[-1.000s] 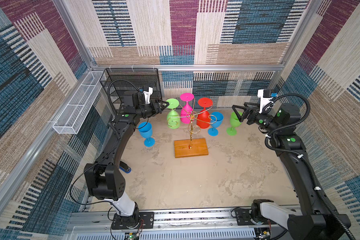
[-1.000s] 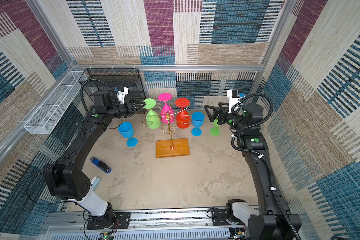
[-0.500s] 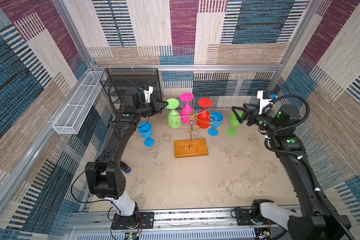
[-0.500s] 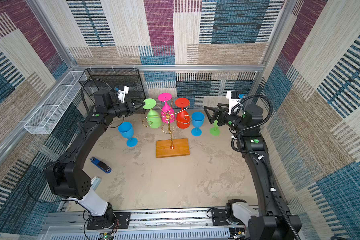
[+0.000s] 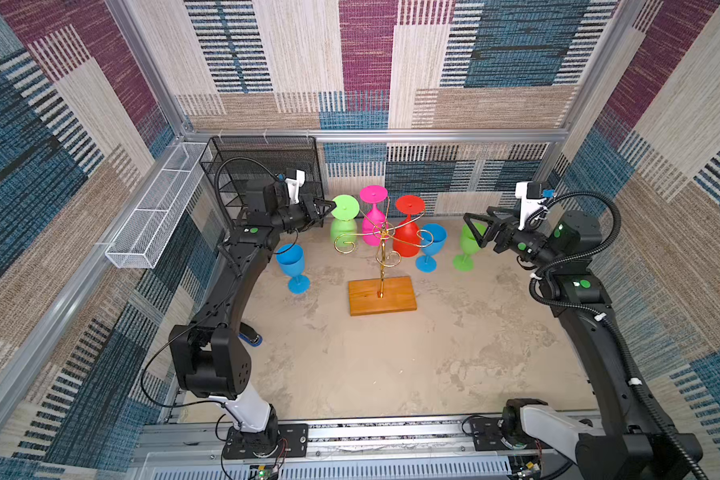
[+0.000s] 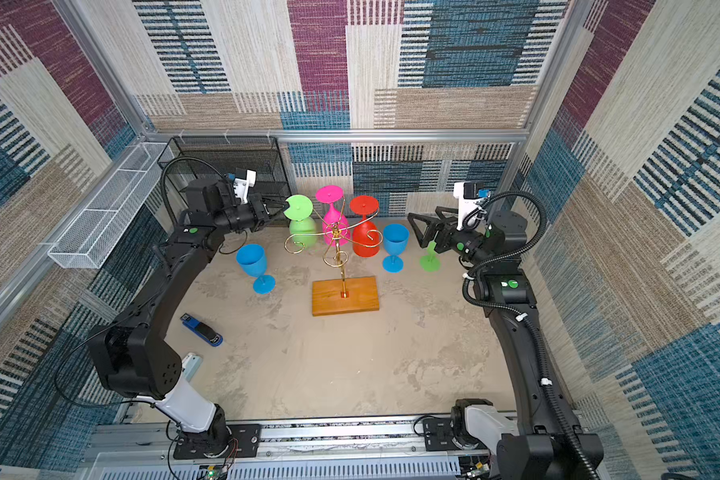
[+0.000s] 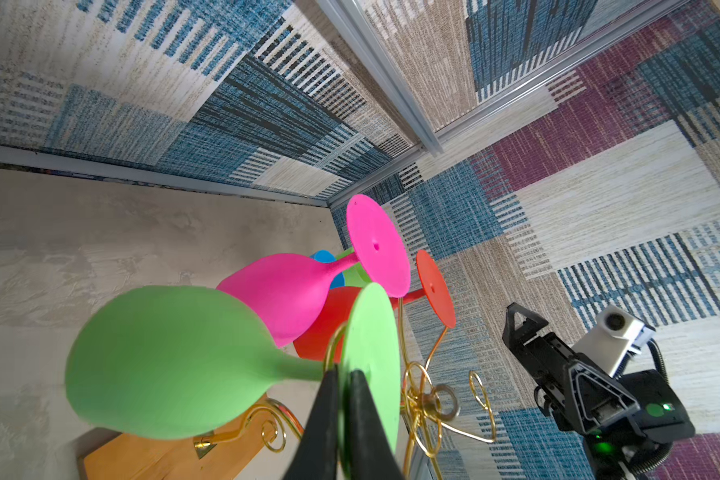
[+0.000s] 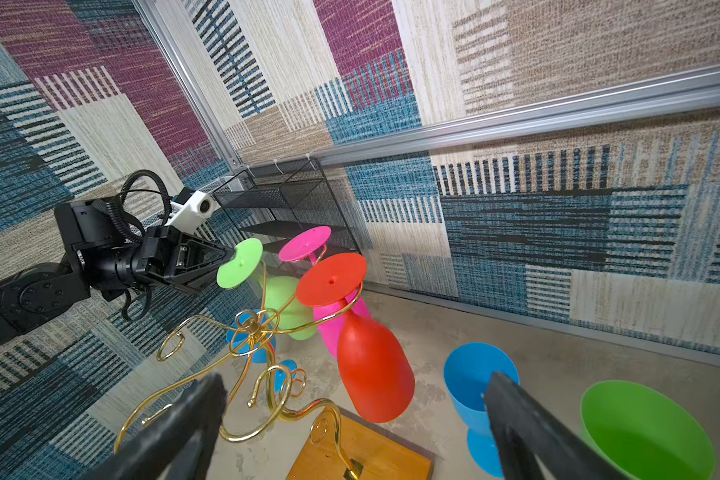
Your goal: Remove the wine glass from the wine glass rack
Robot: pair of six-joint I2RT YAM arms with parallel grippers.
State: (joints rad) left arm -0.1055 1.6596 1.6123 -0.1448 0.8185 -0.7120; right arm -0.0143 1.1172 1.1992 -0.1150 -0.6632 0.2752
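Observation:
The wine glass rack (image 5: pixel 383 249), thin gold wire on an orange-brown wooden base (image 5: pixel 382 296), stands mid-table. A green wine glass (image 5: pixel 343 227), a pink one (image 5: pixel 372 222) and a red one (image 5: pixel 406 244) hang from it upside down. My left gripper (image 5: pixel 331 204) is shut on the rim of the green glass's foot disc (image 7: pixel 371 345), right beside the gold arm that carries it. My right gripper (image 8: pixel 356 384) is open and holds nothing. It hovers right of the rack, in front of a standing green glass (image 5: pixel 468 247).
Two blue glasses stand upright on the table, one left of the rack (image 5: pixel 292 262) and one right of it (image 5: pixel 432 246). A black mesh shelf (image 5: pixel 262 166) and a white wire basket (image 5: pixel 154 216) sit at the back left. A blue stapler (image 6: pixel 200 330) lies near the left arm.
My left gripper's jaws have closed onto the green glass's foot disc. Neither arm has shifted noticeably, and the right gripper has stayed open.

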